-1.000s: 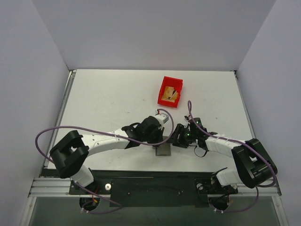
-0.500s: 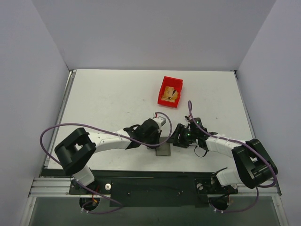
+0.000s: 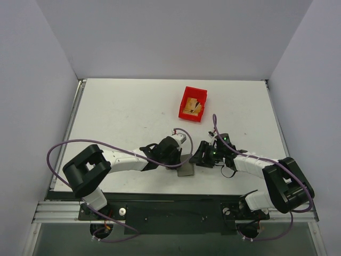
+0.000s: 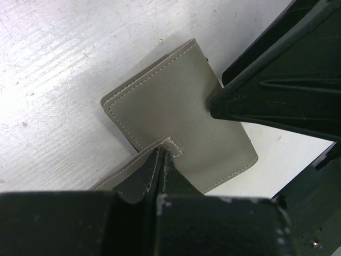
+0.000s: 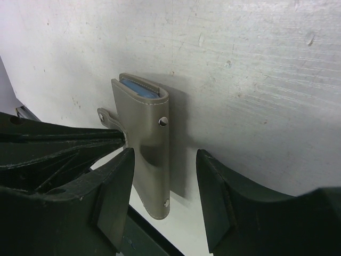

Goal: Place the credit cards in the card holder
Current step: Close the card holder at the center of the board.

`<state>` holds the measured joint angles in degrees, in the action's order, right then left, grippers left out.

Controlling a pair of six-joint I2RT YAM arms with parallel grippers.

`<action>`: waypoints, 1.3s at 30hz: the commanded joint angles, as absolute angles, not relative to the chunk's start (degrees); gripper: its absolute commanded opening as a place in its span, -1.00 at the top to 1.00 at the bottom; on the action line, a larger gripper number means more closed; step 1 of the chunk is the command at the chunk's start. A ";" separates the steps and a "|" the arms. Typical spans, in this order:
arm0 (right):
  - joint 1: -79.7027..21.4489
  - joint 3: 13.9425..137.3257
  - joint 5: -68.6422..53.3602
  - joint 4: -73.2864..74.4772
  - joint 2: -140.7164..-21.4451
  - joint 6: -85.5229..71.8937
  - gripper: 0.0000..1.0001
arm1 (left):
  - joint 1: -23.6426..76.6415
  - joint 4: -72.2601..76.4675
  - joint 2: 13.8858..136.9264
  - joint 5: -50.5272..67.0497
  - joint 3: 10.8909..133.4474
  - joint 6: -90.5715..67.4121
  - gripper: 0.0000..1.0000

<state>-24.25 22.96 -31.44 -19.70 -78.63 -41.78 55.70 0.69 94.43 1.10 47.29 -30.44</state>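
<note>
The card holder (image 4: 176,106) is a small grey wallet with pale stitching, closed, on the table near its front edge; its tab (image 4: 169,145) sticks out from the face; a blue lining (image 5: 139,87) shows at one end; the gold-tan credit cards (image 3: 191,109) lie together in the red bin (image 3: 196,93), well apart from it.

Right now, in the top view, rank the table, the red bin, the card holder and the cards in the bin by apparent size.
1. table
2. red bin
3. card holder and cards: they look alike, and part of the holder is hidden, so no ranking.
</note>
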 commanded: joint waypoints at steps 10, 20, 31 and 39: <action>-24.78 21.09 -41.13 -24.43 -85.25 -41.57 0.19 | 55.46 1.40 96.06 0.53 44.39 -31.73 1.00; -24.96 23.11 -39.39 -22.27 -82.89 -42.02 0.84 | 53.44 2.03 93.70 -1.75 43.42 -33.84 1.00; -25.14 47.36 -5.23 30.88 -63.54 -29.97 1.00 | 48.43 -6.58 79.55 -16.17 41.13 -36.65 1.00; -30.65 60.98 13.77 50.70 -73.38 -27.95 1.00 | 47.90 -8.08 77.87 -17.31 41.49 -36.82 1.00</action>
<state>-26.35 56.99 -0.49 33.12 -67.37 -30.02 48.27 -6.17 79.13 -15.05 40.56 -35.97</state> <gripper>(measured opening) 0.117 0.020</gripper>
